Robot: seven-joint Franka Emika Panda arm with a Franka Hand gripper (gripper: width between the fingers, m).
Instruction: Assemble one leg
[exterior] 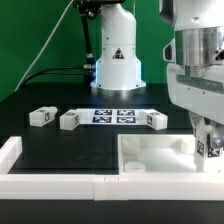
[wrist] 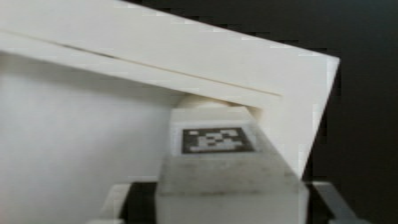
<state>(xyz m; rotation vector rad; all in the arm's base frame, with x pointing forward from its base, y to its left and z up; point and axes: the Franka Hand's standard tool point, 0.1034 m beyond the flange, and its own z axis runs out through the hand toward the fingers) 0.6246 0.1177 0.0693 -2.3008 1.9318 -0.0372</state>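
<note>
My gripper (exterior: 207, 148) is shut on one leg (wrist: 221, 150), a small white block with a black-and-white tag. In the wrist view the leg fills the space between my fingers (wrist: 135, 200), and its far end touches the corner of the large white tray-like panel (wrist: 89, 120). In the exterior view the held leg (exterior: 212, 146) hangs at the right corner of the panel (exterior: 150, 160). Three more legs lie on the black table: two on the exterior view's left (exterior: 41, 116) (exterior: 70, 120) and one on its right (exterior: 155, 120).
The marker board (exterior: 113, 116) lies between the loose legs. White border bars (exterior: 50, 185) run along the front and left edges. The robot base (exterior: 115, 55) stands at the back with cables beside it.
</note>
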